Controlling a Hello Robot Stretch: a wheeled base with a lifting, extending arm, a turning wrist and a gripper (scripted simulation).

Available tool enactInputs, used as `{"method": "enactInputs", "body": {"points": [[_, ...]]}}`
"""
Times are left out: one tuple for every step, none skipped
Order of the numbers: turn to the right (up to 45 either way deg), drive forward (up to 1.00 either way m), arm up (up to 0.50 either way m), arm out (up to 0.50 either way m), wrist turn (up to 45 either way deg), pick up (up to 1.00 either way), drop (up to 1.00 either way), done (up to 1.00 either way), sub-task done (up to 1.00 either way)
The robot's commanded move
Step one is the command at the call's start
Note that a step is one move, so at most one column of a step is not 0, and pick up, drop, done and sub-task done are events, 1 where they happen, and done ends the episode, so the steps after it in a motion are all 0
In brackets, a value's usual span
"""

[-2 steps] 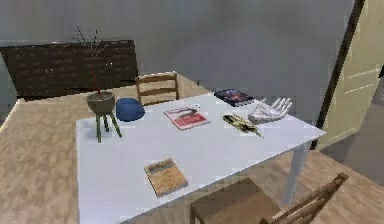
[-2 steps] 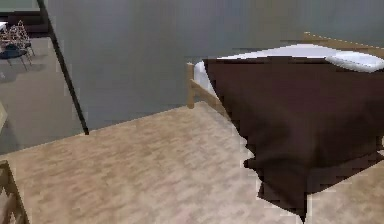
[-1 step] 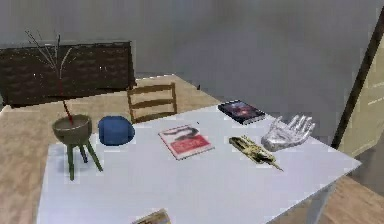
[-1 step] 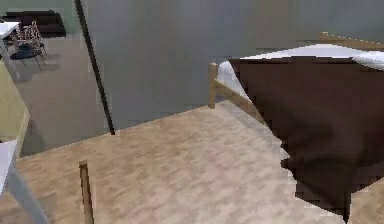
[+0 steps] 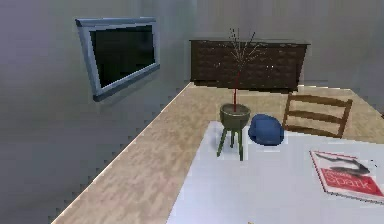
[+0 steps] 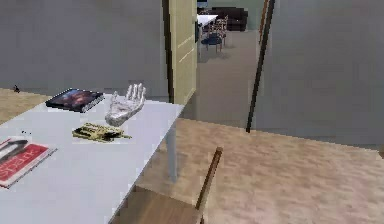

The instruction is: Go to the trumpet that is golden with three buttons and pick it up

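While we face the white counter [image 6: 105, 170], a golden object [image 6: 97, 131], perhaps the trumpet, lies on it: approach seems nearly done, pickup remains; we cannot tell the claw's state.

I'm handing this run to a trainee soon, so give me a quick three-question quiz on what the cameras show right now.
1. True or false: the white table carries a potted plant with a blue rounded thing beside it.
2. In the arm side view, which thing lies on the table next to the white hand statue? A) a golden-yellow object B) a green cup C) a laptop
3. Fill in: the red magazine lies on the ___.

Key: 1 true; 2 A; 3 table.
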Motion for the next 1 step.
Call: {"method": "enactInputs", "body": {"points": [[-27.0,0.00,0.00,0.00,0.0,0.00,0.00,0.00,0.00]]}}
